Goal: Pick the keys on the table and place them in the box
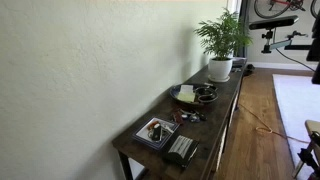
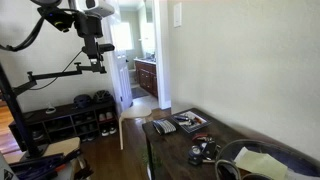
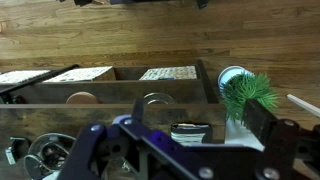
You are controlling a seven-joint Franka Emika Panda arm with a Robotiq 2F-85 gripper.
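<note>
The keys (image 1: 188,117), a small dark bunch with a red tag, lie on the long dark wooden table (image 1: 222,112) between the round dish and the box; they also show in an exterior view (image 2: 205,150). The box (image 1: 157,131), shallow with a pale rim, sits toward the table's near end and shows in both exterior views (image 2: 190,123). My gripper (image 2: 94,62) hangs high in the air, far off the table and away from the keys. In the wrist view its fingers (image 3: 180,135) are spread wide with nothing between them.
A black ribbed object (image 1: 181,150) lies beside the box at the table's end. A dark blue dish (image 1: 186,96) with dark bowls (image 1: 205,95) stands past the keys. A potted plant (image 1: 221,42) is at the far end. A wall runs along the table.
</note>
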